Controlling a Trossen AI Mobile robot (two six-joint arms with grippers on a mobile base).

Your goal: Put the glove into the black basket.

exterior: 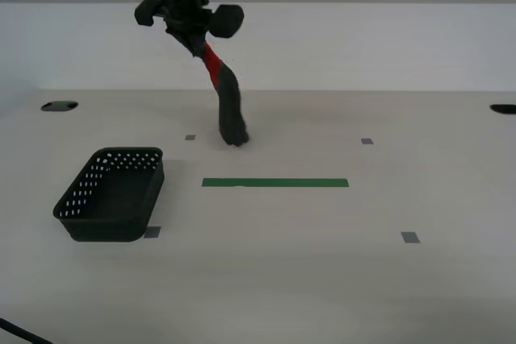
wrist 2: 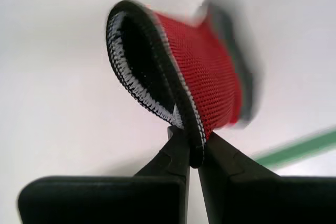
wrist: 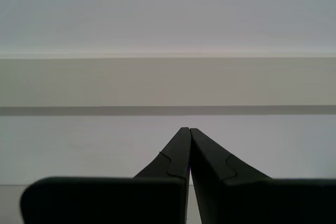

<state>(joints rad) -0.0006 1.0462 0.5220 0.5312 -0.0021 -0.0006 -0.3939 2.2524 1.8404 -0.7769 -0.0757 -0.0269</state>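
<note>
My second tool [wrist 2: 193,148] pinches the black-and-white hem of the glove [wrist 2: 202,72] at its red knit cuff, the cuff's dark opening facing ten o'clock, while a blurred green strip [wrist 2: 299,148] lies on the pale desk [wrist 2: 63,129] toward four o'clock.

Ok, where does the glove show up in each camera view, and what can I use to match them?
Exterior view: the glove hangs from my second gripper, upper middle, its tip at the table.
Second wrist view: its red cuff fills the centre, pinched at the edge.
First wrist view: not in it.
Shared landmark: the green tape strip.
</note>
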